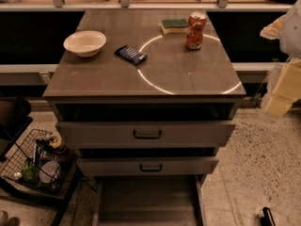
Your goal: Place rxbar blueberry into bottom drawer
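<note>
The rxbar blueberry [131,54], a small dark blue bar, lies flat on the cabinet top [108,79], left of the middle and just right of the white bowl [85,43]. The bottom drawer [146,202] is pulled out at the foot of the cabinet, and its flat grey floor shows with nothing on it. My gripper [278,102] hangs at the right edge of the view, off the cabinet's right side and above the floor, far from the bar. It holds nothing that I can see.
A green-and-yellow sponge [174,25] and a red can [195,30] stand at the back right of the top. The two upper drawers [146,134] sit partly pulled out. A wire basket [35,161] with items stands on the floor at the left.
</note>
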`<state>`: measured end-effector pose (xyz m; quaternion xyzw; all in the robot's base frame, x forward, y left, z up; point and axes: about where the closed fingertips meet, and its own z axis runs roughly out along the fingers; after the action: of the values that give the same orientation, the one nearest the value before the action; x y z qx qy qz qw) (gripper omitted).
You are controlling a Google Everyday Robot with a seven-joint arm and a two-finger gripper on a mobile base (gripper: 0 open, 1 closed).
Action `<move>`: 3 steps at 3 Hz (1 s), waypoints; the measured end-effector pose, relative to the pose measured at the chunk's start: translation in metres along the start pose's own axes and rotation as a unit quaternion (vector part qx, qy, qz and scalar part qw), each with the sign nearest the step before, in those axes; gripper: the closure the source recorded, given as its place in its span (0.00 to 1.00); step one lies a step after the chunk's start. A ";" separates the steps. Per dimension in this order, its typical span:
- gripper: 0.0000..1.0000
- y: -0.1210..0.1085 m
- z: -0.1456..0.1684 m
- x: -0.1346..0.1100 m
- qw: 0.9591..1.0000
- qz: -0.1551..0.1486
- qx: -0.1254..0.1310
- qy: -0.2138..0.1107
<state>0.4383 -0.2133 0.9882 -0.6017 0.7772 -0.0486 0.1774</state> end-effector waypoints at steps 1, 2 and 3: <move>0.00 0.000 0.000 0.000 1.000 0.000 0.000 0.000; 0.00 -0.014 0.003 -0.007 0.999 0.013 0.021 -0.030; 0.00 -0.079 0.024 -0.042 0.983 0.074 0.070 -0.153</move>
<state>0.5276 -0.1917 0.9977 -0.5292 0.7780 0.0029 0.3387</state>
